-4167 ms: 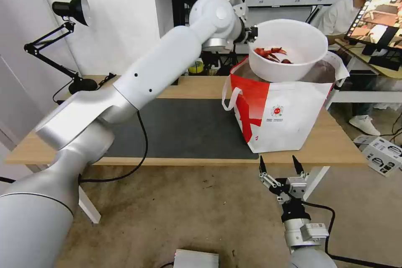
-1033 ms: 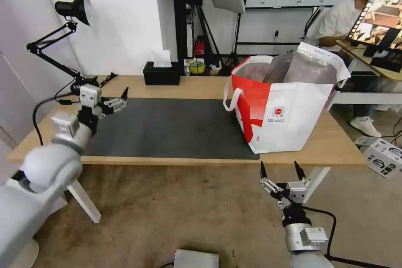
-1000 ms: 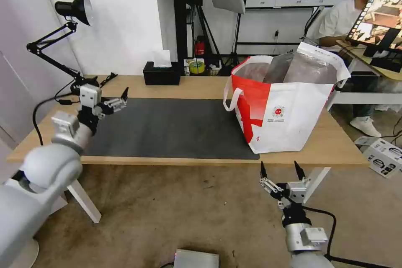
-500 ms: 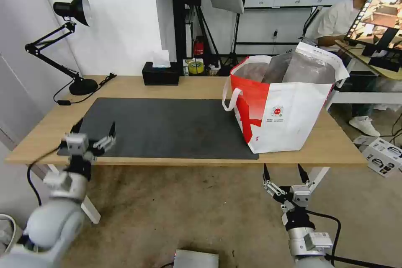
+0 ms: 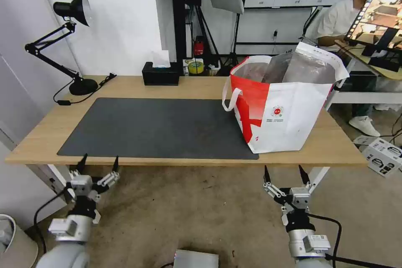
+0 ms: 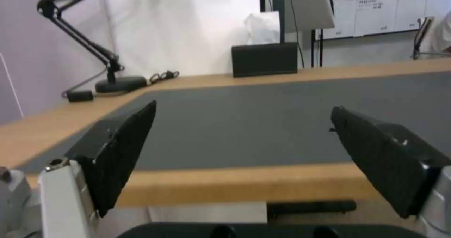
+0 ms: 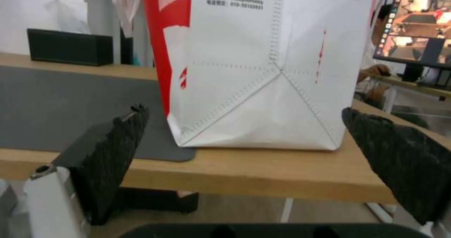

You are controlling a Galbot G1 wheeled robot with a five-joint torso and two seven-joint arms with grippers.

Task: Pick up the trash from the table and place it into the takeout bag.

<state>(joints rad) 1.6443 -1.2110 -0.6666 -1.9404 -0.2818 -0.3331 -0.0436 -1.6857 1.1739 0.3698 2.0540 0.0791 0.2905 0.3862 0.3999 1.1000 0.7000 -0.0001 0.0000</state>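
Below table edge, both tools [image 5: 99, 160] [image 5: 286, 170] agape, empty

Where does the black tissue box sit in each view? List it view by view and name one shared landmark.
Head view: black tissue box on the table's back edge, behind the mat, left of the takeout bag.
Left wrist view: box on the wood beyond the mat, some way from the lamp base.
Right wrist view: box beyond the mat, beside the bag's red panel.
Shared landmark: the dark grey mat.
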